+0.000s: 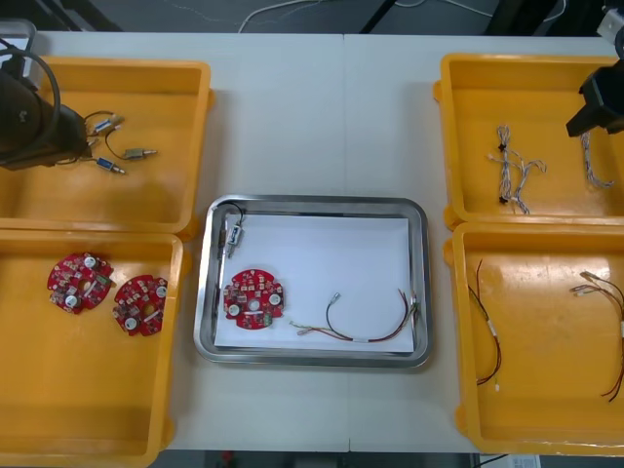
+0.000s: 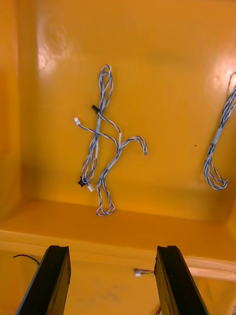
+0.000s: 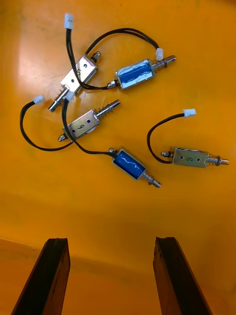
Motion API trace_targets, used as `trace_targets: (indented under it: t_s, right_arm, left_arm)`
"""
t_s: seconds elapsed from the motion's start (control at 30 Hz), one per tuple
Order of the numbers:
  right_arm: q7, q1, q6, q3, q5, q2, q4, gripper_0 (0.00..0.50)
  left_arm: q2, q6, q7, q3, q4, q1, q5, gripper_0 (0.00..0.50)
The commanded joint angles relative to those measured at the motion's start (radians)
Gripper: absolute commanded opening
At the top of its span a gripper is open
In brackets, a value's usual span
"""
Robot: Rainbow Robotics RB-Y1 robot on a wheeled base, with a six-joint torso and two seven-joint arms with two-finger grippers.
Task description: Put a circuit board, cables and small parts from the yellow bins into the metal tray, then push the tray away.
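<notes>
The metal tray [image 1: 417, 292], white inside, holds a round red circuit board [image 1: 253, 299], a small metal part [image 1: 234, 235] on a black cable, and a red and black cable [image 1: 366, 330]. My left gripper [image 3: 110, 270] hangs open above the far left yellow bin [image 1: 190, 136], over several small metal parts [image 3: 130, 165] with black cables. My right gripper [image 2: 113, 275] is open over the far right yellow bin [image 1: 458, 136]. Ahead of its fingers lie a tangle of twisted blue and white cables [image 2: 103, 147] and a separate one [image 2: 219, 147].
Two more circuit boards [image 1: 80, 283] [image 1: 141, 304] lie in the near left bin [image 1: 97, 409]. The near right bin [image 1: 546, 409] holds red and black cables [image 1: 487, 331] [image 1: 609, 312]. My left arm [image 1: 29, 127] and right arm [image 1: 600, 102] hang at the far corners.
</notes>
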Motion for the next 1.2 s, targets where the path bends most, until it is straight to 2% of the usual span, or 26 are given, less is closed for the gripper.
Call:
trace_targets:
  t_s: [0.03, 0.3, 0.57, 0.7, 0.97, 1.2]
  right_arm:
    - [-0.053, -0.043, -0.010, 0.061, 0.024, 0.004, 0.036, 0.500]
    - [-0.065, -0.043, -0.121, 0.071, 0.038, 0.027, 0.132, 0.500]
    - [-0.090, -0.043, -0.270, 0.126, 0.067, 0.052, 0.232, 0.500]
    - [-0.108, -0.043, -0.319, 0.161, 0.076, 0.060, 0.264, 0.500]
    - [-0.128, -0.043, -0.401, 0.170, 0.116, 0.093, 0.356, 0.500]
    - [-0.133, -0.041, -0.441, 0.172, 0.153, 0.124, 0.407, 0.500]
  left_arm:
    - [0.045, 0.018, 0.175, 0.029, -0.008, -0.025, -0.023, 0.500]
    - [0.037, 0.024, 0.407, 0.029, -0.008, -0.009, -0.067, 0.500]
    - [-0.018, 0.005, 0.574, 0.027, -0.003, -0.016, -0.164, 0.500]
    - [-0.036, 0.004, 0.608, 0.021, 0.028, -0.035, -0.190, 0.500]
    - [-0.096, -0.044, 0.637, 0.009, 0.149, -0.099, -0.297, 0.500]
    - [-0.125, -0.070, 0.669, 0.009, 0.163, -0.114, -0.334, 0.500]
